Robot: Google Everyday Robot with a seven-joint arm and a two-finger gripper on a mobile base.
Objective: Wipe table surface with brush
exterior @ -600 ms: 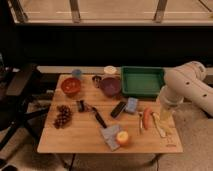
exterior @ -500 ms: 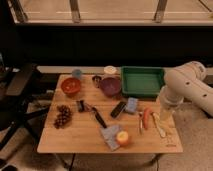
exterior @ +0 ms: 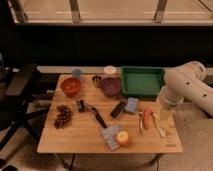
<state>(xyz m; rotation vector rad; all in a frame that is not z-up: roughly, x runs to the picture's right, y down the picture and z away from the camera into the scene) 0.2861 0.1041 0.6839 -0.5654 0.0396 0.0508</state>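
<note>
The brush [exterior: 99,117] lies flat on the table surface [exterior: 80,137], left of centre. Its black handle runs diagonally toward the front and its dark head points back-left. My white arm [exterior: 187,87] reaches in from the right. The gripper [exterior: 166,114] hangs over the table's right edge, well to the right of the brush and above a banana [exterior: 160,126]. It stands open and nothing is held in it.
A green tray [exterior: 142,91] sits back right, with a purple bowl [exterior: 110,86] and an orange bowl [exterior: 70,86] to its left. Also there: grapes [exterior: 62,116], a short black bar [exterior: 118,109], a blue sponge [exterior: 131,104], an apple [exterior: 122,138]. A dark chair [exterior: 20,90] stands left.
</note>
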